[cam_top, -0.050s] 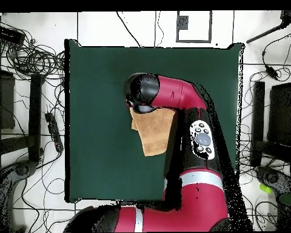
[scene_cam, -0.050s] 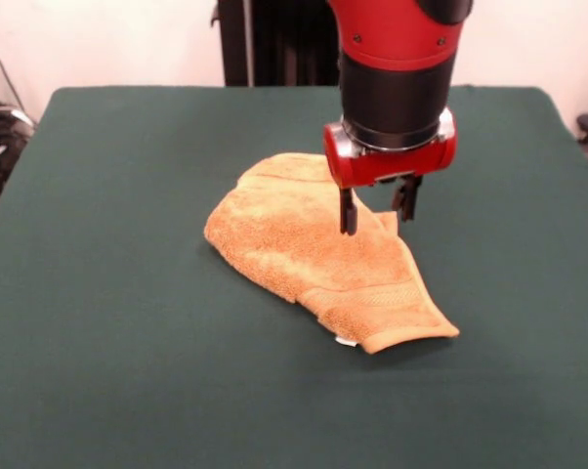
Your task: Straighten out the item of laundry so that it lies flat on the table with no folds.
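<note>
The golden-orange towel (scene_cam, -0.050s: 314,256) lies near the middle of the dark green table (scene_cam, -0.050s: 118,293), folded over on itself, with its ribbed band and a small white tag at the near right end. My gripper (scene_cam, -0.050s: 377,210) hangs just above the towel's far right part, open, its two dark fingers (scene_cam, -0.050s: 347,211) pointing down with a small dark object between them, against the right one. In the overhead view the red arm covers much of the towel (cam_top, -0.050s: 155,133), and the gripper itself is hidden under the arm's head.
Bare green cloth (cam_top, -0.050s: 99,121) surrounds the towel on all sides. Cables and stands lie on the floor beyond the table edges (cam_top, -0.050s: 26,60). The dark pedestal stands behind the table's far edge (scene_cam, -0.050s: 274,44).
</note>
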